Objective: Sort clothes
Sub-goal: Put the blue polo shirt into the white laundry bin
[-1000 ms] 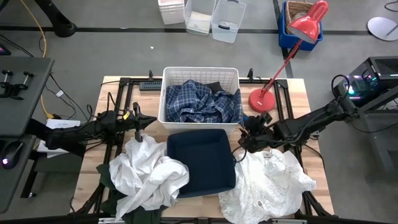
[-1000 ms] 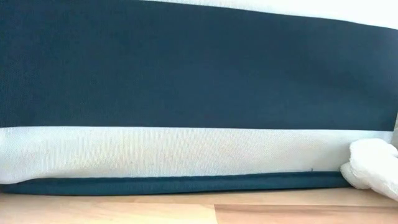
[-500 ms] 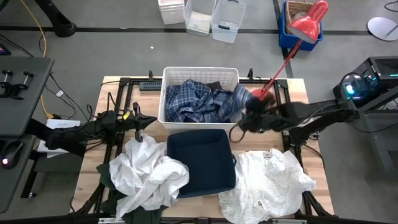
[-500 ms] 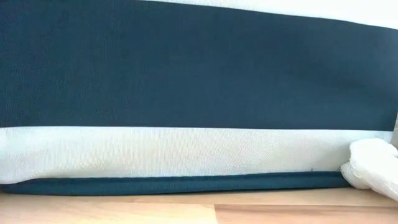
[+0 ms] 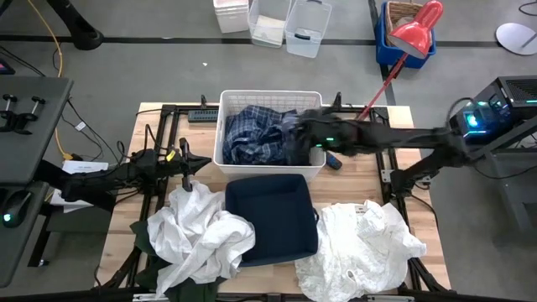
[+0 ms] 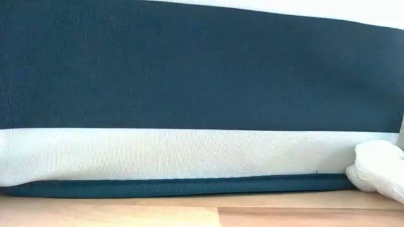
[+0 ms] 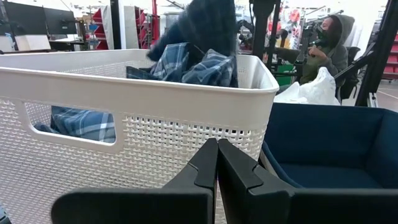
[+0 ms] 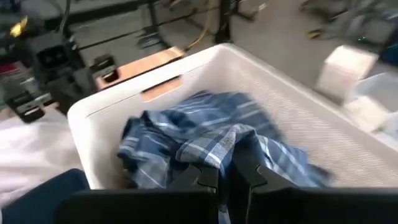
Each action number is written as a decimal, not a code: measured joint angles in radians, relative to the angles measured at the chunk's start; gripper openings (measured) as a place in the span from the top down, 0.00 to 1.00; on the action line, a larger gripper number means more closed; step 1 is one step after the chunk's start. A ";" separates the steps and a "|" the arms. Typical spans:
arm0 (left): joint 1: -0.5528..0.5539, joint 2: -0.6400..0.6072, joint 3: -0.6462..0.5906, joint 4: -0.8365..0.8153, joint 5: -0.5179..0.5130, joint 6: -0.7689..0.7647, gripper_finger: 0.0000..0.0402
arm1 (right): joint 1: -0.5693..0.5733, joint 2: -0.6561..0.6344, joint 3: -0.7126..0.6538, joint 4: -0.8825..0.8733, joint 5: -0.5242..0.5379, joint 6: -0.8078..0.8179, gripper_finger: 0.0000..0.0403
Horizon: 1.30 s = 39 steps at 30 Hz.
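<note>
The blue-and-white plaid shirt [image 5: 252, 134] lies crumpled in the white slatted basket [image 5: 231, 99] at the table's far middle. My right gripper [image 8: 225, 175] has reached over the basket, shut, its tips just above the shirt's [image 8: 205, 140] top folds. One white garment [image 5: 201, 235] lies heaped at the near left over a dark green one [image 5: 141, 242]. Another white garment [image 5: 365, 243] lies at the near right. My left gripper [image 7: 217, 148] is shut and level, facing the basket's left wall [image 7: 155, 134]. It touches nothing. My right gripper comes at the plaid shirt from the table's right side, slanting down into the basket. Its shut fingertips [image 8: 208, 177] stand right at a raised fold [image 8: 214, 152] of the shirt. Whether they touch or hold the cloth I cannot tell.
The navy bin [image 5: 273, 216] sits just near of the basket, between the two white heaps. Its wall [image 6: 202, 75] fills the low view, with white cloth [image 6: 379, 171] beside it. A red desk lamp [image 5: 411, 33] stands at the far right. A seated person [image 7: 323, 43] shows beyond the table.
My right gripper has swung fast from beside the basket's near right corner toward the table's far edge and left, and now reaches over the basket above the plaid shirt. The white garments have stayed where they were.
</note>
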 joint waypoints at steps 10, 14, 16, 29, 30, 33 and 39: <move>0.000 0.000 0.000 0.000 0.000 0.000 1.00 | -0.147 0.266 -0.002 -0.120 -0.298 0.206 1.00; 0.000 0.000 0.000 0.000 0.000 0.000 1.00 | -0.195 0.317 -0.002 -0.128 -0.427 0.255 0.99; 0.000 0.000 0.000 0.000 0.000 0.000 1.00 | -0.208 0.329 -0.002 -0.124 -0.456 0.248 0.95; 0.000 0.000 0.000 0.000 0.000 0.000 1.00 | -0.229 0.218 -0.001 -0.128 -0.498 0.151 0.55; 0.000 0.000 0.000 0.000 0.000 0.000 1.00 | -0.229 0.199 -0.001 -0.130 -0.497 0.139 0.53; 0.000 0.000 0.000 0.000 0.000 0.000 1.00 | -0.229 0.132 -0.001 -0.139 -0.497 0.117 0.49; 0.000 0.000 0.000 0.000 0.000 0.000 1.00 | -0.224 -0.007 -0.001 -0.138 -0.578 0.083 0.46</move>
